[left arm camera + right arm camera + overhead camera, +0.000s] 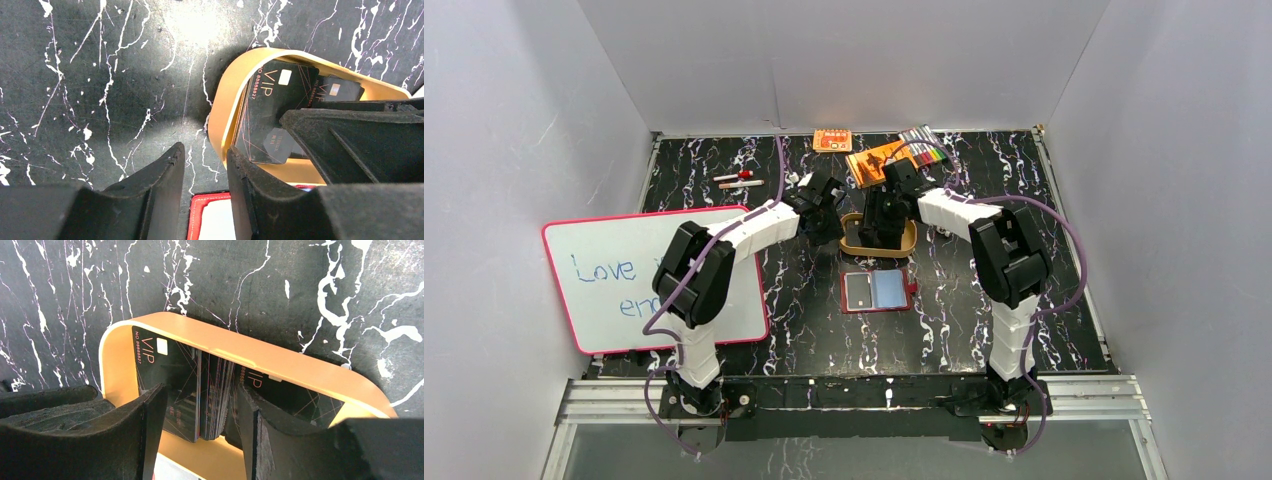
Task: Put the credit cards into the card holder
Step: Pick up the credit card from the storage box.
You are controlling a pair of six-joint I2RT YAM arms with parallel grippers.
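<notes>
Several near-black credit cards (215, 390) lie flat in stacks, faces up, in a tan-yellow oval tray (235, 347); they also show in the left wrist view (280, 95). My right gripper (200, 390) is open, with its fingers down in the tray on either side of a stack. My left gripper (204, 148) is open and empty over the table, just outside the tray's left rim (225, 100). The dark red card holder (877, 291) lies open and flat in front of the tray (852, 243), with its bluish sleeves facing up. Its red edge shows in the left wrist view (200, 215).
A whiteboard (654, 275) with blue writing lies at the left. Markers (739, 180) lie at the back left. Orange printed packets (832, 140) and a pack of coloured pens (924, 148) lie at the back. White walls enclose the table.
</notes>
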